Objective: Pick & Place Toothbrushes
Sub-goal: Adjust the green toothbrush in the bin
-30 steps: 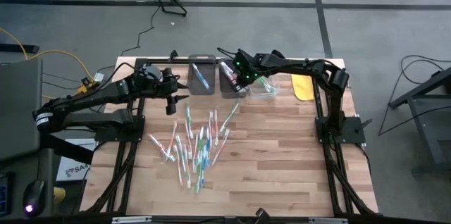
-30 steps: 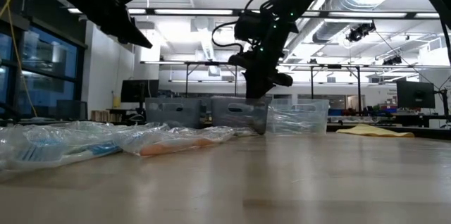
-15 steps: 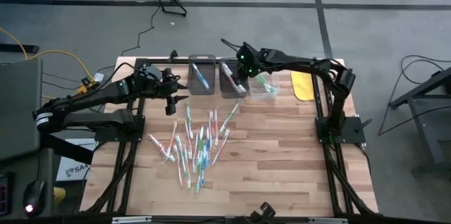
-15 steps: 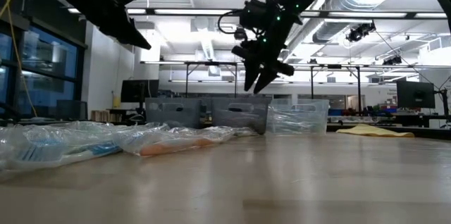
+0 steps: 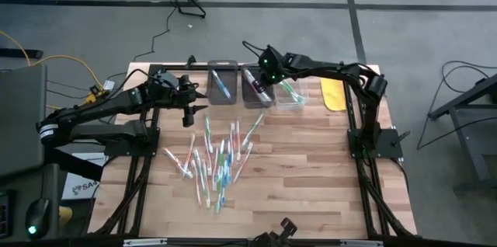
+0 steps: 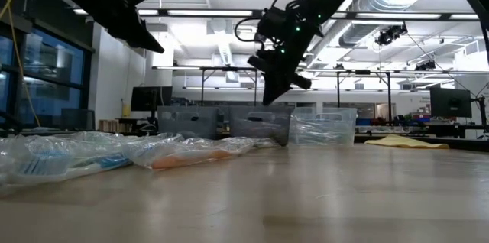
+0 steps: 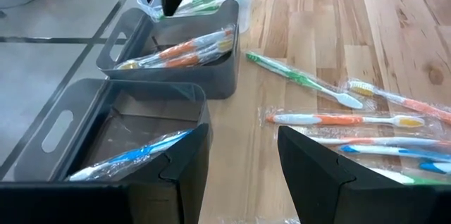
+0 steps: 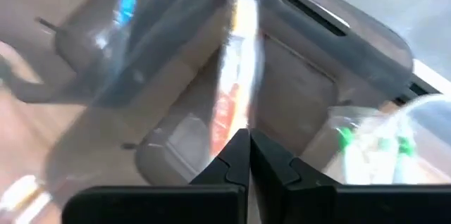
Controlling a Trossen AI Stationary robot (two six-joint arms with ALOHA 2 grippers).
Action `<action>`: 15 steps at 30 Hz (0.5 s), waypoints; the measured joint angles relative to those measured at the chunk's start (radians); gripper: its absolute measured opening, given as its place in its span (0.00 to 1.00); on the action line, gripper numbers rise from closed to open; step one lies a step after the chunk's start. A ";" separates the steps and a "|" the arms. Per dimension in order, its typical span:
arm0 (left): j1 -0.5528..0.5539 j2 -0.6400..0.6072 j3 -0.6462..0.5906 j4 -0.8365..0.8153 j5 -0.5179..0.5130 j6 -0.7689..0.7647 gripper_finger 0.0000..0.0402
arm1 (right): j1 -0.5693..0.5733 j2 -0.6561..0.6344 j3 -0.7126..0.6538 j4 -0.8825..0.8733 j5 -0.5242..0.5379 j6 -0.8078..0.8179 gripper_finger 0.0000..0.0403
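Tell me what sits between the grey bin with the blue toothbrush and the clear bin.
In the high view, a second grey bin holding orange toothbrushes, with the right end effector above it.

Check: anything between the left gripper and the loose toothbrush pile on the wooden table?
Nothing visible. The left gripper, open, hovers beside the grey plastic bins, with bare wooden table between it and the wrapped plastic toothbrushes. The right gripper is over the middle bin.

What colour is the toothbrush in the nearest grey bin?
Blue toothbrush, clearest in the left wrist view.
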 joint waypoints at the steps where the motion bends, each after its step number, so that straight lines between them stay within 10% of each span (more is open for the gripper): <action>1: 0.000 0.000 0.000 -0.001 0.000 0.000 0.41 | 0.000 0.005 0.000 0.002 0.020 0.001 0.01; 15: 0.000 0.000 0.000 -0.006 0.000 0.000 0.41 | -0.020 0.093 0.000 0.009 0.086 0.018 0.01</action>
